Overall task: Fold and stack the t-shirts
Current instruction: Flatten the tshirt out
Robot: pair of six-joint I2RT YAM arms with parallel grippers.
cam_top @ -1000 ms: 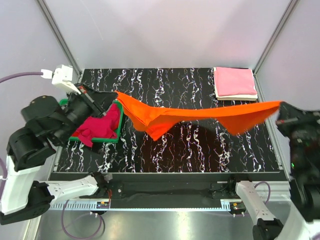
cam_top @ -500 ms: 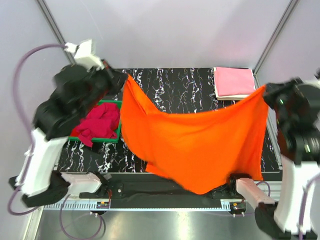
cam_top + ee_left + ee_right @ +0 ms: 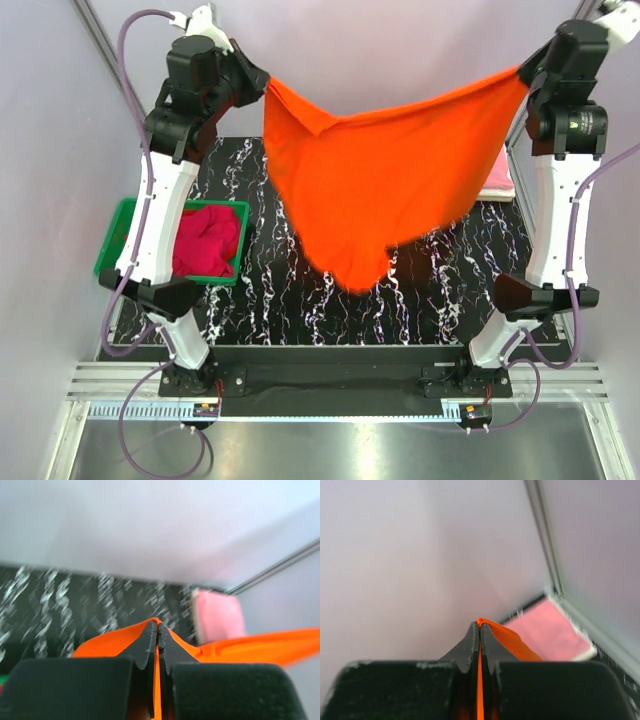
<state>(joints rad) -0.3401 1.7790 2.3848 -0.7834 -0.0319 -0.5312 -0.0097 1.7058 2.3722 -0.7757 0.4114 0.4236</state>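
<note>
A bright orange t-shirt hangs spread in the air high over the black marbled table, stretched between both raised arms. My left gripper is shut on its upper left corner, and my right gripper is shut on its upper right corner. The left wrist view shows my left gripper pinching orange cloth. In the right wrist view my right gripper clamps an orange fold. A folded pink t-shirt lies on a cream-white one at the table's far right corner.
A green bin at the table's left edge holds a crumpled crimson-magenta t-shirt. The hanging orange cloth hides most of the pink stack in the top view. Grey walls and metal frame posts enclose the table.
Both arms have moved toward the table's far side, staying high above it, bringing the orange t-shirt from a sagging band into a hanging sheet. Both grips have held.
</note>
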